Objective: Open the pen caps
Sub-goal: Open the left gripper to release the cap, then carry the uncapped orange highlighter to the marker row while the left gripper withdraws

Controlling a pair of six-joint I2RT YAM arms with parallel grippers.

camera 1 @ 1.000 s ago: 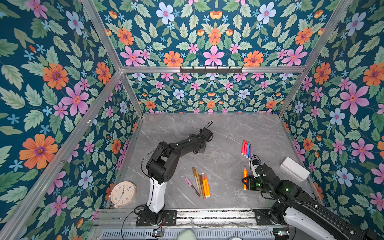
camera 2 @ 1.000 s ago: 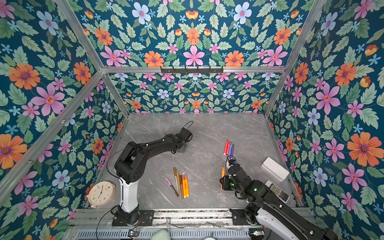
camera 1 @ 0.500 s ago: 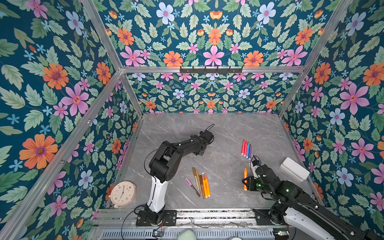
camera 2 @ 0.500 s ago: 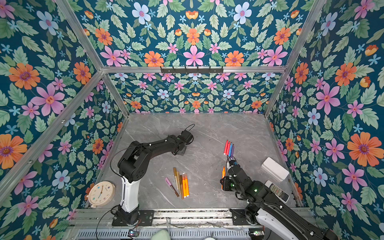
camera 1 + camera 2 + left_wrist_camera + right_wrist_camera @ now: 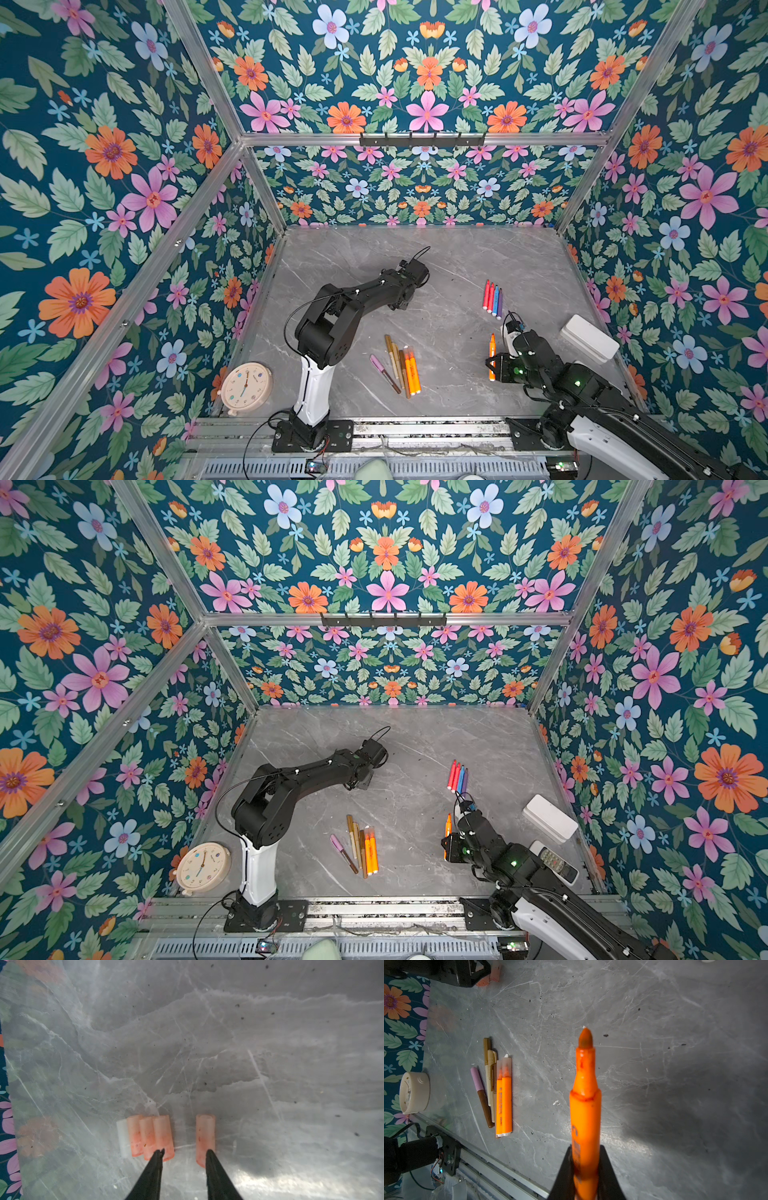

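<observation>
Left gripper (image 5: 184,1150) has parted its jaws since 1 second ago and grips nothing; the pale orange cap (image 5: 205,1138) lies flat on the table (image 5: 270,1043) at 1 fingertip, probably freed, parallel to the row of caps (image 5: 149,1136) beside. Right gripper (image 5: 585,1148) clamps the uncapped orange highlighter (image 5: 585,1093).

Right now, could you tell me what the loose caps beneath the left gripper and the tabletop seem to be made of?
The pen caps look like frosted, translucent plastic, pale orange-pink: light passes through their thin walls. The tabletop looks like grey marble or a marble-print laminate, smooth and semi-glossy: white veins and soft glare; which, I cannot tell.
</observation>
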